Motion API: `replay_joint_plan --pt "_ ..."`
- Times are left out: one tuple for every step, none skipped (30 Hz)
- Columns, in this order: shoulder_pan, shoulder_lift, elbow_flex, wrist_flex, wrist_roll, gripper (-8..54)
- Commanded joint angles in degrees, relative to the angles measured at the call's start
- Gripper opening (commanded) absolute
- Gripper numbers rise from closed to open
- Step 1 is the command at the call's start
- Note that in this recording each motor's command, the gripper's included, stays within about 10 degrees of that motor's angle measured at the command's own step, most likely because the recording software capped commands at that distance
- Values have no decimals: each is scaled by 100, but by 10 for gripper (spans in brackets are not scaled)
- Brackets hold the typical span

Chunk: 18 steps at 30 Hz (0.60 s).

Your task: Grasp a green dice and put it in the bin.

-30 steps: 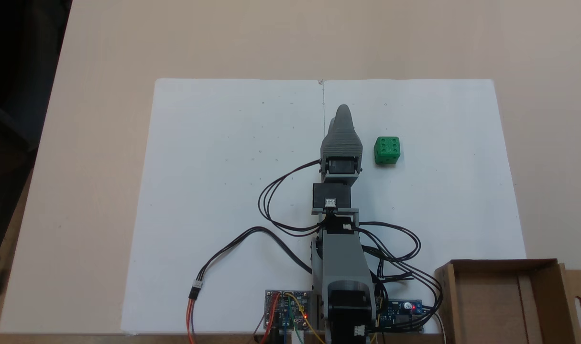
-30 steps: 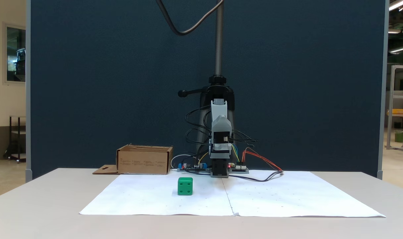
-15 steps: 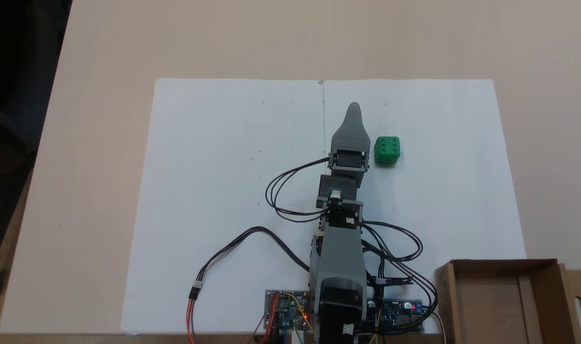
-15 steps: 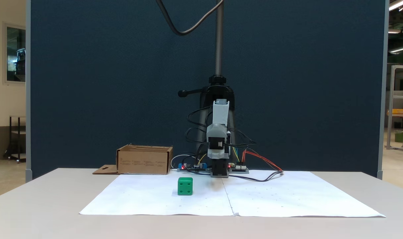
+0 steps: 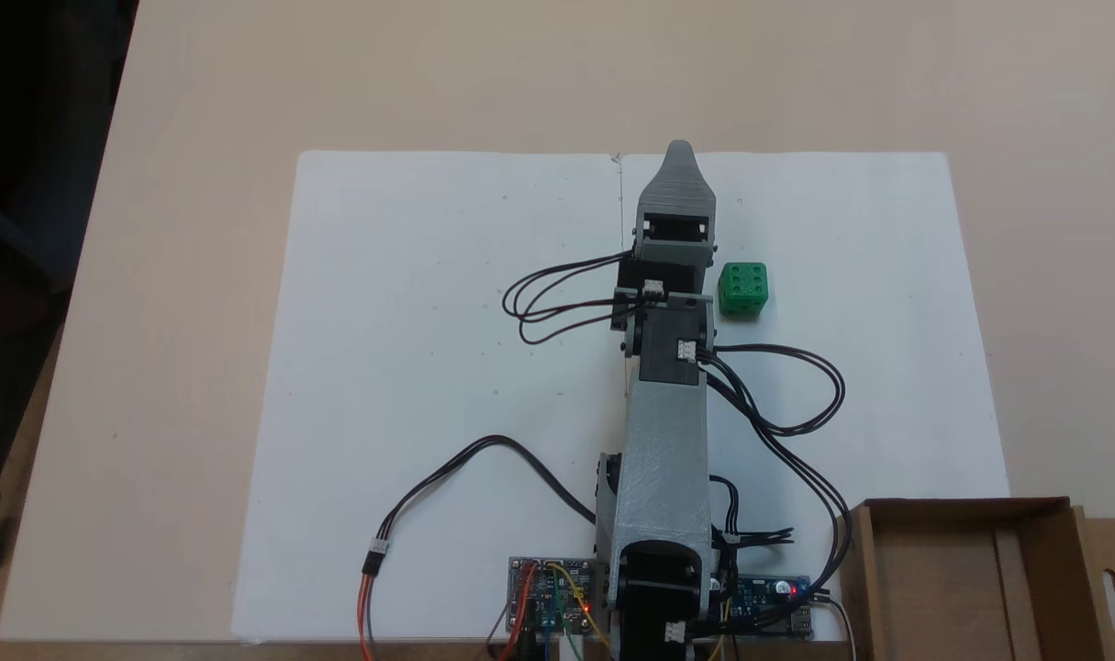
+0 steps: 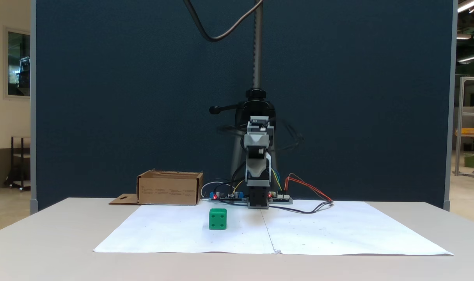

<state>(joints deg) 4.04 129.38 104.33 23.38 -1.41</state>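
My pincer (image 5: 678, 151) points toward the far edge of the surface, out over the far margin of the white paper sheet (image 5: 429, 367), and from above its two jaws lie stacked as one grey wedge, so I cannot tell whether it is released or clenched. It carries nothing that I can see. The small bright green plastic dice (image 5: 743, 290) sits on the paper, just beside my wrist on the right of that top-down fixed view, apart from it and six pips up; the front fixed view shows it (image 6: 218, 219) flat on the sheet. The shallow brown cardboard bin (image 5: 965, 514) waits at the near right corner of the surface, well apart from the dice.

As I judge it, I have reached past the cube rather than over it. Swinging sideways much lower than this, my wrist housing could knock the dice off its spot (it looks light). My black cables (image 5: 777, 395) loop on that same side and could snag it as I descend.
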Motion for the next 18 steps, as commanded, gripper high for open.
replay_joint_plan --pt "-53 624 -729 921 132 429" --pt "-79 624 -809 1220 132 427" --pt "-105 624 -870 1562 132 419" --pt "-132 615 -958 1853 132 415" --pt "-123 615 -1063 2204 132 415" --pt "-123 606 -1125 2494 141 415" --pt "-114 606 -1222 2802 141 415" --pt "-79 606 -1389 3153 141 415" --pt "-62 580 -1624 3452 141 415" --pt "-62 475 -1765 3786 167 415" --pt "-44 343 -2020 4085 193 415" --pt "-26 176 -2283 4384 193 415" --pt "-9 53 -2564 4700 202 415" --pt "0 -53 -2890 5017 202 415" --pt "26 -123 -3197 5333 202 415" --pt "18 -229 -3410 5641 202 414" --pt "-9 -325 -3480 5948 193 414" --pt "-35 -378 -3489 6256 193 415"
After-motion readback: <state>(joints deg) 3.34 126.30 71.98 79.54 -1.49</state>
